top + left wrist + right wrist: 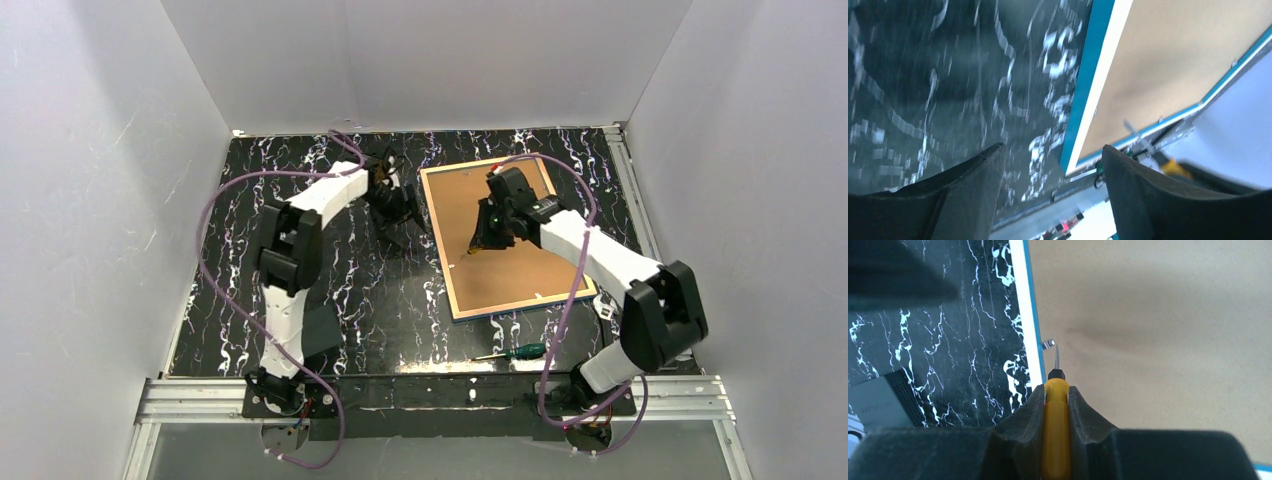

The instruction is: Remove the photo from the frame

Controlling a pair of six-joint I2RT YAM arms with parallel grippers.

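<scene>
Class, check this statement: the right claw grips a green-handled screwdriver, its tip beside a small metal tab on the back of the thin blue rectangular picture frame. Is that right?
Wrong in one respect: the screwdriver gripped in the right claw has a yellow handle, not green, as the right wrist view shows. Its tip is indeed beside the small metal tab on the back of the thin blue rectangular picture frame.

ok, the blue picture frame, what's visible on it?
The thin bright-blue rectangular picture frame lies flat, face down, skewed, on the black marbled table right of centre. Its back rim looks like pale wood; a plain brown backing board fills it. Metal tabs sit along the rim. The yellow-handled screwdriver gripped by the right fingers points its blade at one tab; contact unclear. Front side hidden.
</scene>
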